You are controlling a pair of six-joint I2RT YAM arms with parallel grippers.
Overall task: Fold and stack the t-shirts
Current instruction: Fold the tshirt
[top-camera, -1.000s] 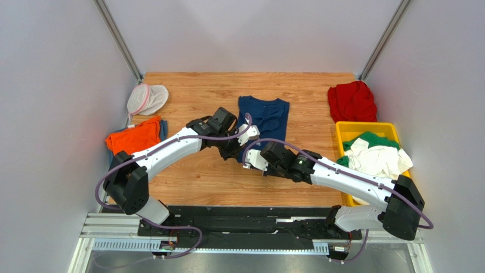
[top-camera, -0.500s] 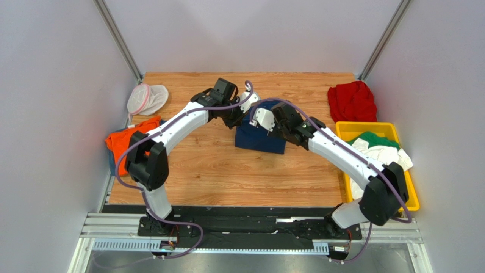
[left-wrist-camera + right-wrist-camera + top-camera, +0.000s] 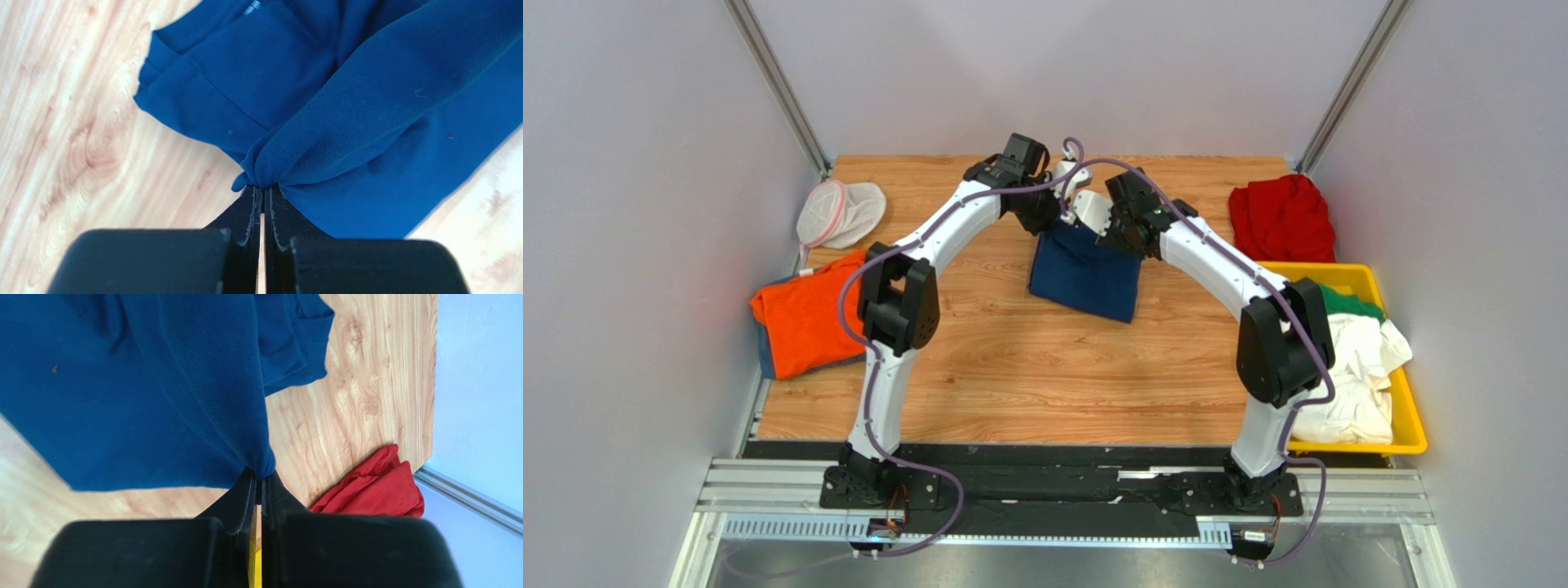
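Observation:
A navy blue t-shirt (image 3: 1086, 272) lies doubled over at the back middle of the table, its near fold resting on the wood. My left gripper (image 3: 263, 190) is shut on a bunched corner of the navy blue t-shirt (image 3: 344, 104), lifted above the layer below. My right gripper (image 3: 259, 481) is shut on the other corner of the navy blue t-shirt (image 3: 135, 392). Both grippers meet over its far edge, the left gripper (image 3: 1038, 211) beside the right gripper (image 3: 1097, 221). An orange t-shirt (image 3: 808, 316) lies folded at the left edge. A red t-shirt (image 3: 1281, 218) sits crumpled at the back right.
A yellow bin (image 3: 1293, 277) on the right holds white t-shirts (image 3: 1351, 368) and a green one (image 3: 1342, 301). A white mesh pouch with a pink rim (image 3: 837, 211) lies at the back left. Grey walls close in the table on three sides.
Both arms have stretched away from the near side to the back, carrying the navy shirt's lower edge up and over toward its collar, so the shirt now lies folded in half.

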